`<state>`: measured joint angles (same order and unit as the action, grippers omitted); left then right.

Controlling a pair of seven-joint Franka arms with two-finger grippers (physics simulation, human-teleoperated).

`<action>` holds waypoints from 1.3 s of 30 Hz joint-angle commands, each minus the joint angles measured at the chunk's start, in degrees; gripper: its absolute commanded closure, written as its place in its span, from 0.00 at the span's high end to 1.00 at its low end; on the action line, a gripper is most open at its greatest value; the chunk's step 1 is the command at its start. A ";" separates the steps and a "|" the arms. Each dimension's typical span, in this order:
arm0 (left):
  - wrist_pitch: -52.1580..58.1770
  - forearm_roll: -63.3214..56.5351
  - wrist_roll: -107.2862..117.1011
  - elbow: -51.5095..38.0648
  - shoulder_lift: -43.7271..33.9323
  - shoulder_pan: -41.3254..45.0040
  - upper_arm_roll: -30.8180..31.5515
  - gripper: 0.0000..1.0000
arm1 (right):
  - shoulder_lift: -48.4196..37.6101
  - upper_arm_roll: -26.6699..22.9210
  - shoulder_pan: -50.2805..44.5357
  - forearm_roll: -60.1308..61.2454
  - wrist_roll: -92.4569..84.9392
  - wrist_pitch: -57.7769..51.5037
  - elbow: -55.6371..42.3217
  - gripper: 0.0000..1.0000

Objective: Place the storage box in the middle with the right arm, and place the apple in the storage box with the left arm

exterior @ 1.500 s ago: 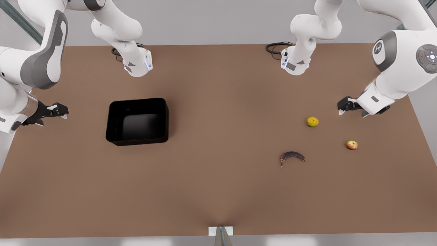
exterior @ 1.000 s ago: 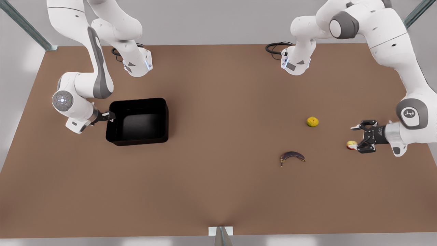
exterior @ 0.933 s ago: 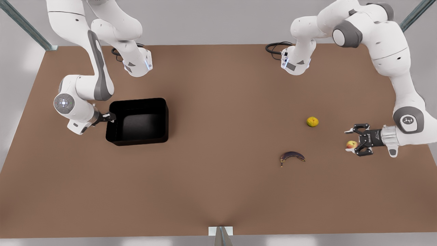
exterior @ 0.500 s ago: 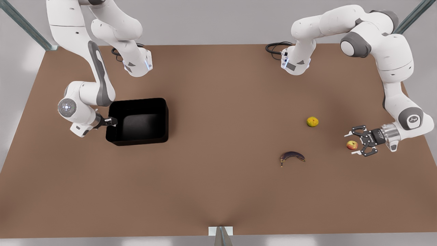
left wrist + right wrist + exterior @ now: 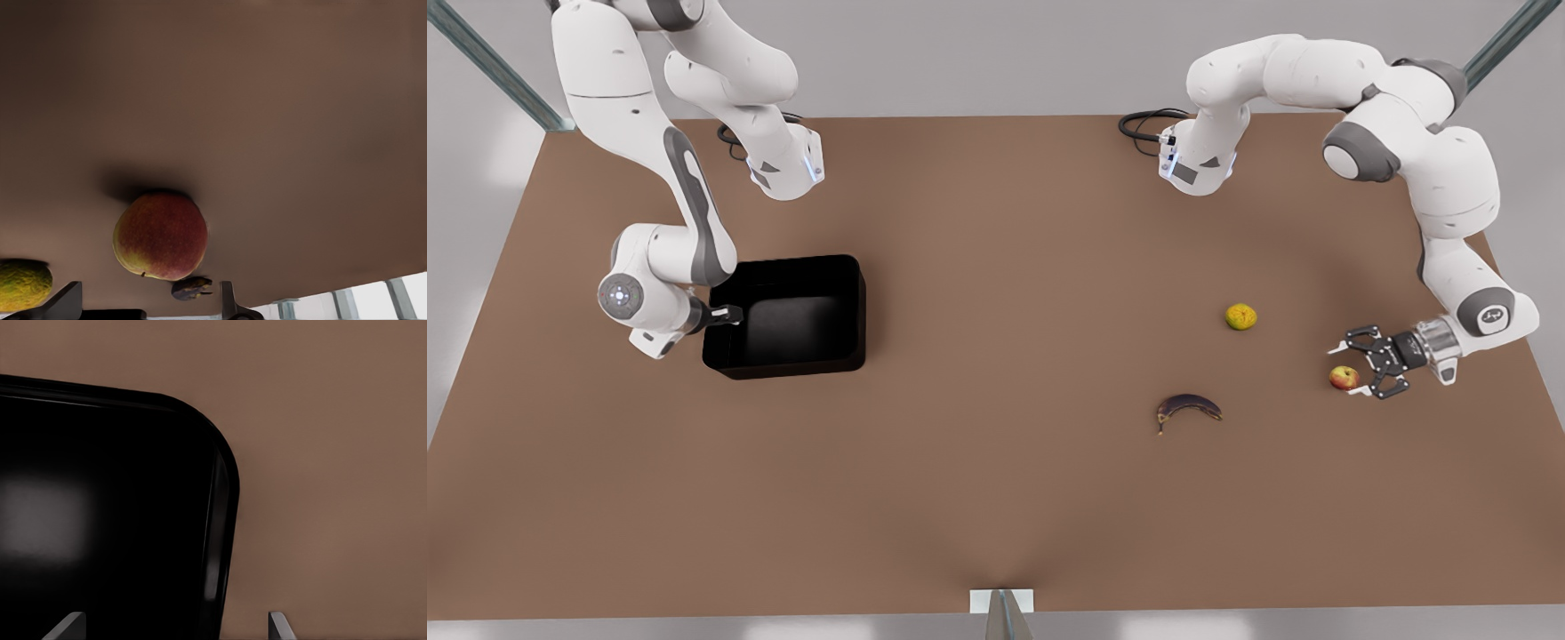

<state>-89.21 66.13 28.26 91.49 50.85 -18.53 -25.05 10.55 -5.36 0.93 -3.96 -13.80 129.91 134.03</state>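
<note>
Your left gripper [image 5: 1348, 364], at the front view's right, has crept in on the small round red-and-yellow apple [image 5: 1344, 378] over the last half second: its jaws are spread wide and now bracket the fruit, one fingertip [image 5: 65, 301] on each side in the left wrist view, without touching it. The apple has not moved; it rests on the brown table [image 5: 996, 498], well apart from the bumpy yellow-green round fruit [image 5: 1240, 316] and the dark purple curved banana [image 5: 1188, 408].

Your right gripper [image 5: 726, 316], at the front view's left, has stayed at the left wall of the large glossy black plastic storage box [image 5: 786, 316]. In the right wrist view its jaws are open and straddle the box's rim [image 5: 220, 540], one fingertip [image 5: 279, 628] outside the wall, the other inside. The box sits where it was, off to the side and not yet in the middle.

Both arms look lined up for a grasp, so closing appears to be your next call. Watch the apple: round as it is, it could roll if one finger lands first.
</note>
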 commanded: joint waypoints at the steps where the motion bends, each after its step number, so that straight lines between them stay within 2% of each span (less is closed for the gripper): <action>1: 0.00 0.49 -0.14 -0.08 0.39 -0.10 0.00 1.00 | 0.09 0.00 -0.05 0.00 0.00 -0.01 0.00 0.78; 2: -0.08 0.66 0.04 -0.08 0.57 -0.19 0.00 1.00 | 0.09 0.00 -0.14 0.00 0.00 -0.01 0.00 0.60; 3: 0.00 1.89 -0.14 0.00 1.01 -0.19 0.09 1.00 | 0.09 0.00 -0.14 0.00 0.00 -0.27 0.00 0.51; 5: 0.00 4.18 -0.93 0.00 2.32 -0.19 0.09 1.00 | 0.97 0.00 -0.14 0.00 0.00 0.08 -0.18 0.47; 9: 0.00 5.23 -1.37 0.00 3.12 -0.19 0.44 1.00 | 2.11 0.00 -0.23 0.00 -0.09 0.35 -0.35 0.47; 11: 0.09 5.50 -1.45 0.00 3.12 -0.19 0.44 0.99 | 2.11 0.09 -0.23 0.00 -0.70 0.08 -0.35 0.37; 15: 0.79 7.61 -1.72 0.35 4.35 -0.89 0.44 0.98 | 2.11 0.09 -0.32 -0.17 -1.06 -0.09 -0.44 0.21; 19: 1.06 8.13 -1.54 0.27 4.35 -1.60 0.44 0.97 | 2.20 0.26 -0.32 -0.17 -2.55 -0.01 -0.79 0.21; 21: 1.06 8.13 -1.54 0.35 4.35 -1.60 0.44 0.83 | 2.20 0.35 -0.93 -0.17 -2.55 -0.18 -0.88 0.21; 22: 1.15 8.13 -1.54 0.53 4.35 -1.60 0.44 0.73 | 2.20 0.35 -1.02 -0.17 -2.46 -0.01 -0.88 0.21; 23: 1.15 8.22 -1.54 0.53 4.26 -1.60 0.44 0.71 | 2.81 0.35 -1.02 -0.17 -2.46 -0.01 -1.23 0.21; 32: 1.67 8.40 -0.49 0.35 3.38 -1.60 0.35 0.67 | 2.20 1.05 -2.78 -0.17 -3.16 -2.47 -4.57 0.21; 35: 1.76 7.69 1.27 0.09 2.15 -1.51 0.09 0.67 | 2.55 1.67 -7.70 -0.09 -4.04 -5.10 -11.42 0.21; 39: 1.76 7.52 -0.14 2.11 2.85 -1.60 0.18 0.67 | 8.79 1.67 -16.40 0.00 -3.96 -5.19 -21.88 0.21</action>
<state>-87.48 73.81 28.05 93.59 53.71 -20.13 -24.87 20.35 -3.69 -17.02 -3.64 -17.82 124.58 110.52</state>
